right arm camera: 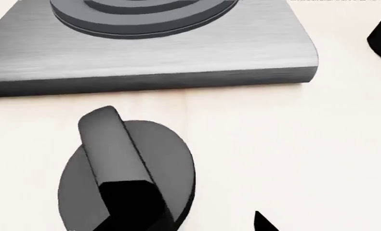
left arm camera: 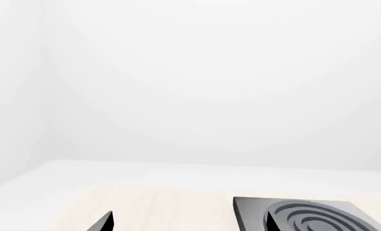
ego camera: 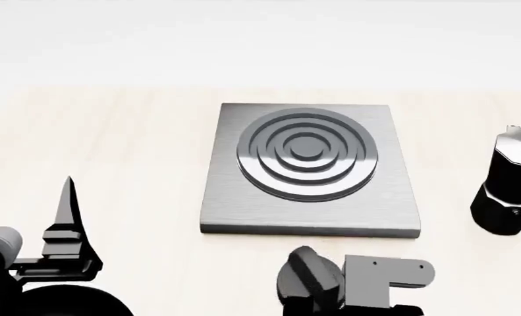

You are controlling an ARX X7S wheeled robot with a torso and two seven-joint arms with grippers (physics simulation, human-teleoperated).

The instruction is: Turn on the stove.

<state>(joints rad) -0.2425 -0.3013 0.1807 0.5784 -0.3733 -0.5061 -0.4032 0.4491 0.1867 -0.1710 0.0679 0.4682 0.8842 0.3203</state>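
The stove is a flat square dark-grey slab with a raised ring burner, in the middle of the pale table. Its round black finned knob sits on the table just in front of the slab. In the right wrist view the knob is close up, with the slab behind it. My right gripper is open at the knob. One fingertip is beside the knob and the other is lost against its black fin. My left gripper is open and empty, left of the stove.
A black moka pot stands at the table's right edge. A black frying pan lies at the front left, under my left gripper's finger. My right arm's grey mount is just right of the knob. A white wall stands behind.
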